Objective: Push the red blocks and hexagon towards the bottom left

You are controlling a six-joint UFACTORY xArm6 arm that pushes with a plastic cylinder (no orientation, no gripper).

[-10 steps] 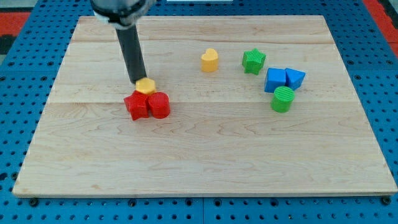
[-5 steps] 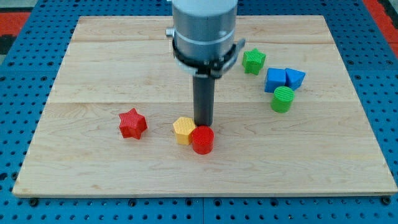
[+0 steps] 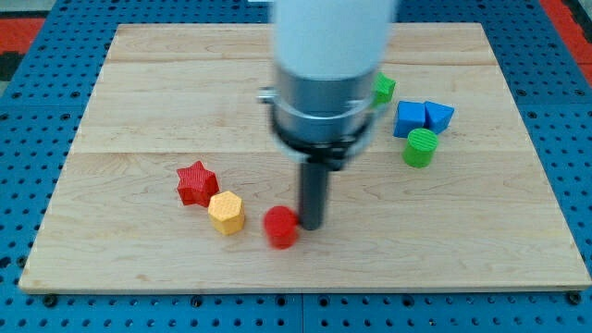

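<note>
Tip: my tip (image 3: pixel 312 226) is down on the worktop, just right of the red cylinder (image 3: pixel 280 226), touching or nearly so; the blur hides which
Jaws: there are no jaws on this arm, only the dark rod, so nothing is spread or pinched
Red cylinder: low in the middle of the board, blurred; bare wood between it and the bottom edge
Yellow hexagon (image 3: pixel 226 212): left of the red cylinder with a small gap; just below and right of the red star
Red star (image 3: pixel 196 182): left of centre, beside the hexagon, touching or nearly so; well in from the left edge
Open room: the bottom left corner of the worktop (image 3: pixel 102 231) is bare wood; so is the strip along the left edge
Other blocks: a green star (image 3: pixel 384 88) half hidden behind the arm; a blue cube (image 3: pixel 410 118) touching a blue wedge-like block (image 3: pixel 438 116); a green cylinder (image 3: pixel 421 147) just below them; all at the view's upper right
Surface: pale wooden board with long grain lines; blue perforated panel (image 3: pixel 28 166) around it
</note>
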